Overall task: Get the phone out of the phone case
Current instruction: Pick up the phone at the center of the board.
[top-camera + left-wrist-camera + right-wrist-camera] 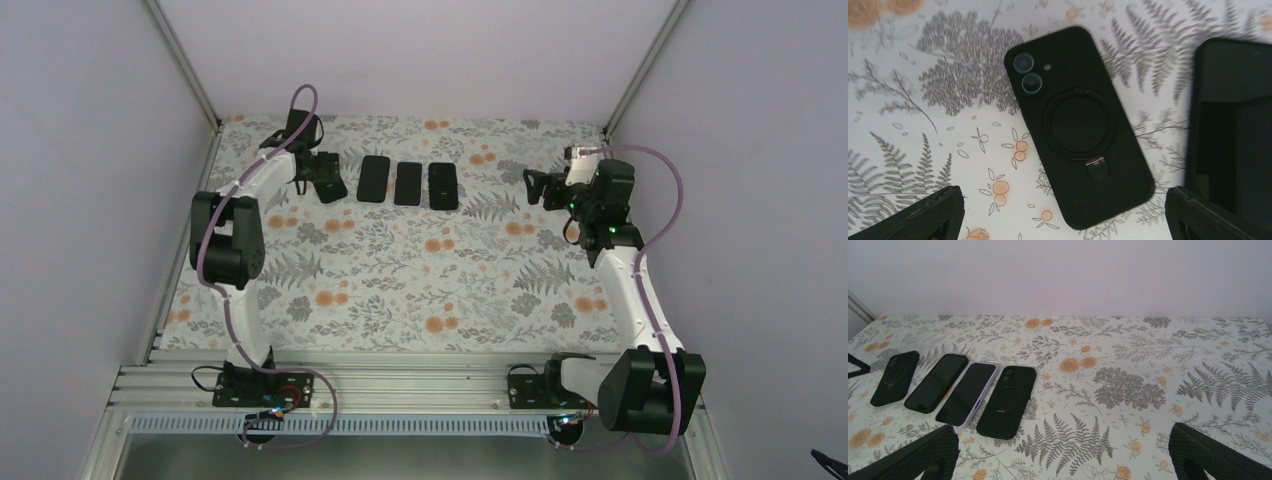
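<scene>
1. Four phones lie in a row across the far part of the table (400, 290), long sides close together. They are nearer the back wall (420, 60) than the arms' bases.
2. The leftmost sits in a black case (1078, 125), flat and back up. Two camera lenses show through its corner cutout, and a ring stand lies folded on its middle. From above it is mostly hidden under the left arm's head.
3. The left gripper (1063, 202) hangs over that case with its fingers spread wide, one fingertip off each side of the case's lower end. It pinches nothing; the tips are clear of the cloth.
4. Just right of the case, past a thin strip of cloth, lies a second phone (375, 180), screen up. In the wrist view the finger on that side stands in front of its edge.
5. Next come a pale-rimmed phone (408, 184), screen up, and another cased phone (443, 186), back up with a ring.
6. The right gripper (533, 188) stands well right of the row, fingers spread wide and holding nothing, pointing toward it across a band of open cloth.
7. A broad stretch of cloth lies between the row and the bases. The left arm's head is out over the back left part of the table.
</scene>
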